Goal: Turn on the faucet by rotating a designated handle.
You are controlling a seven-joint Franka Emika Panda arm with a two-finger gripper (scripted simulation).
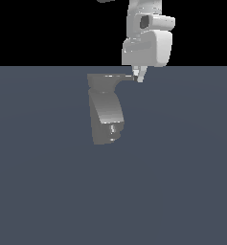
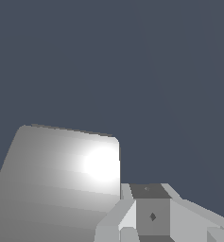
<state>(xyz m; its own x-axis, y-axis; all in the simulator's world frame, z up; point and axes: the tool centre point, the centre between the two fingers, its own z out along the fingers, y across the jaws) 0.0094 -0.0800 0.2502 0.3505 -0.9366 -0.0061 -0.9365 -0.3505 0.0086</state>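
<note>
Exterior view: I log faucet [image 1: 105, 112], handle [image 1: 119, 76] tip touching my tool [image 1: 139, 75]. Wrist view: a bright grey surface and my gripper fingers. Tool spread: cannot tell.

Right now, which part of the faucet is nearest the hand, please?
The handle, the thin flat blade on top: its tip meets the hand, unlike the stubby nozzle below.

The gripper [image 1: 139, 75] hangs at the tip of the handle [image 1: 116, 76], which projects sideways from the faucet's [image 1: 105, 112] top.
</note>
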